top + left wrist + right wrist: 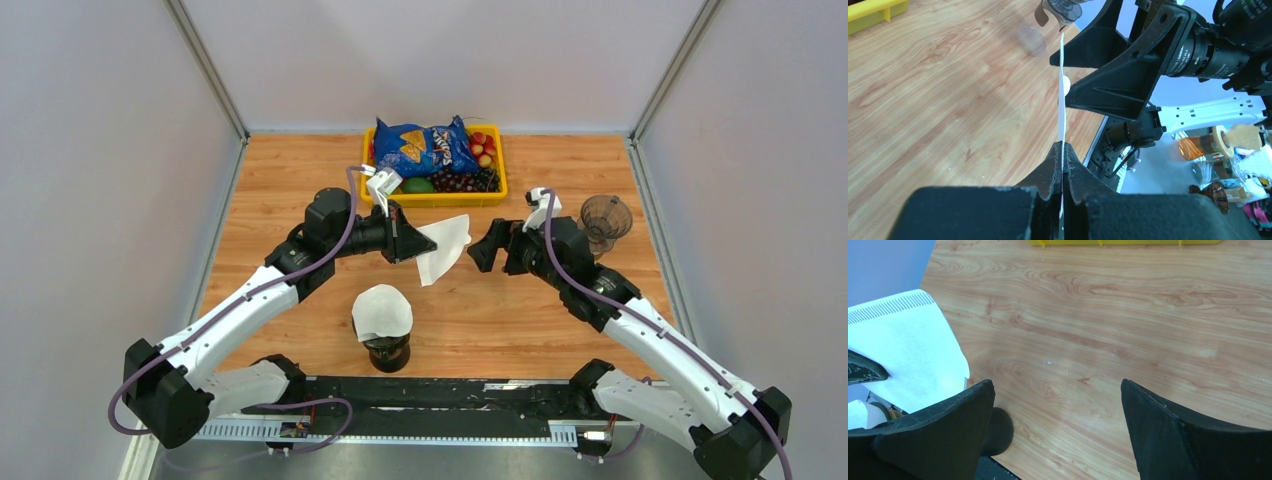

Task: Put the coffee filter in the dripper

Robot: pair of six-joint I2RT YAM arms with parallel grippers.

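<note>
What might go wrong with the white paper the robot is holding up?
The left gripper pinches the coffee filter by one edge only, so the thin paper might slip or crumple if the open right gripper grabs it. The dripper stands close beside the right arm, which might knock it over.

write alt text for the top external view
The left hand pinches a white paper coffee filter over the wooden table, facing the open right hand. A transparent brown dripper stands at far right; a yellow plastic basket of snacks and fruit sits behind.

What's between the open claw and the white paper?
Nothing. In the top view, only wooden table shows between the right gripper and the coffee filter.
</note>
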